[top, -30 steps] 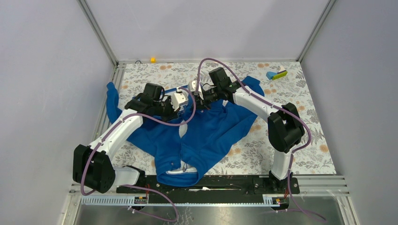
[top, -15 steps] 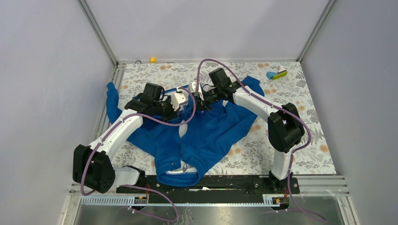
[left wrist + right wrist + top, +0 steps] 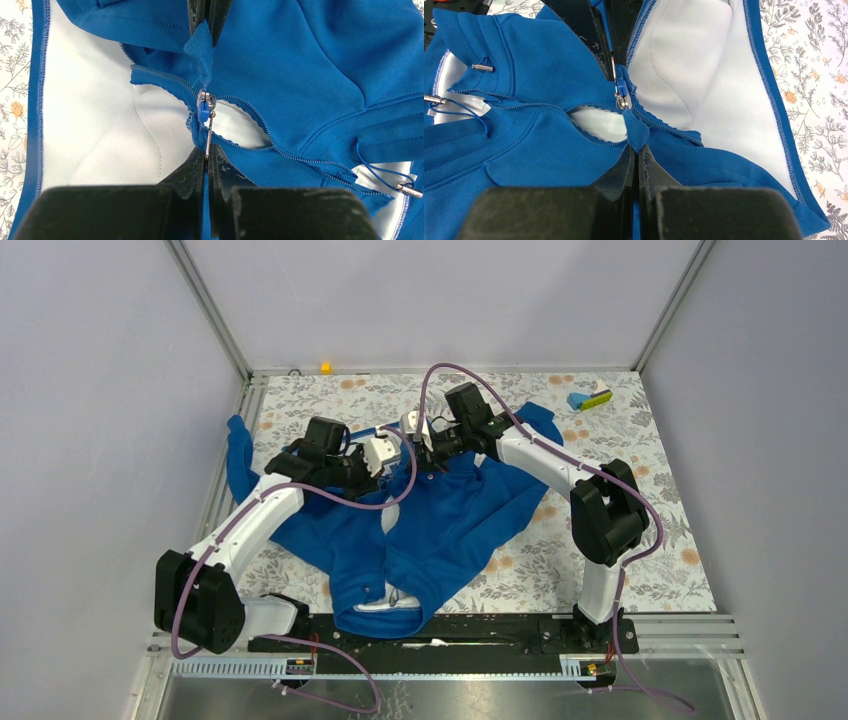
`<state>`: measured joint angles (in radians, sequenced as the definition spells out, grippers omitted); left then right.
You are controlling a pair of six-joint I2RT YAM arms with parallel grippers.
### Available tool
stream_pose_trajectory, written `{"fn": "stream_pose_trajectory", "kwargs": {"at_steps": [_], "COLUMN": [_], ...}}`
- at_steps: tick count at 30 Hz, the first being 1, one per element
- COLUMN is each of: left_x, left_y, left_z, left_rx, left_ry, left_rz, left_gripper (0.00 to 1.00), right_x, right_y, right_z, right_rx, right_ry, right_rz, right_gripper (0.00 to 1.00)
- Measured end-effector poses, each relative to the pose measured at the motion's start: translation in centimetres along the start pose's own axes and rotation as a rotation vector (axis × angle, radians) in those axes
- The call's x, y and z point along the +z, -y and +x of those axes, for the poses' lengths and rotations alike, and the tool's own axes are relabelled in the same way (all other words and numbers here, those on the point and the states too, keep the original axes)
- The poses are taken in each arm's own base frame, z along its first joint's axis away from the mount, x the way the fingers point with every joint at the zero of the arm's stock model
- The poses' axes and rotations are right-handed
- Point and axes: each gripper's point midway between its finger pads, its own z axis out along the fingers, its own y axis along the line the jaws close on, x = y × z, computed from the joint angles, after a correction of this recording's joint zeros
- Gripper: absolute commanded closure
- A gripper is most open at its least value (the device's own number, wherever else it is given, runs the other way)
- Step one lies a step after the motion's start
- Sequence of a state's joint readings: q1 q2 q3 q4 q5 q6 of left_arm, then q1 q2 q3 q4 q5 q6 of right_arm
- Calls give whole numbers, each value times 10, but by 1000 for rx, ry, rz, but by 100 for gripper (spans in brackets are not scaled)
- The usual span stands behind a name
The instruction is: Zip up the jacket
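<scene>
Jacket (image 3: 440, 530) spread on table (image 3: 650, 540), between arms. Jaws of left gripper (image 3: 206, 150) closed on zip pull (image 3: 209, 130); jaws of right gripper (image 3: 636, 150) closed on fabric tab (image 3: 636, 132) just beside slider (image 3: 621, 95). Teeth gape beyond slider: zipping barely begun, most of run left. Top view: wrists hide both grips. Whether both tooth rows sit in slider: cannot tell.

Bright, even overhead light, soft shadows on the bench (image 3: 660, 540). Wrist views: jacket (image 3: 310, 65) sharp, my left end effector (image 3: 206, 150) and right end effector (image 3: 635, 150) blurred dark at 6 o'clock.
</scene>
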<state>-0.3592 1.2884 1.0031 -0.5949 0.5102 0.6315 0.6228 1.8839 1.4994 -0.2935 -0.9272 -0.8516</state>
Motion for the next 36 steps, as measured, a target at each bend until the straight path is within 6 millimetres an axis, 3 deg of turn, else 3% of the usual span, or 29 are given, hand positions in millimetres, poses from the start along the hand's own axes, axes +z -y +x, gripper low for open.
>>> {"fn": "stream_pose_trajectory", "kwargs": {"at_steps": [36], "left_x": [5], "left_y": [5], "left_z": [1], "left_rx": [9], "left_ry": [-17], "left_rz": [13], "left_gripper": [100], "right_x": [9], "right_y": [-1], "right_z": [-7], "right_rx": [-53], "right_ry": [124], "right_rz": [75], "right_gripper": [100]}}
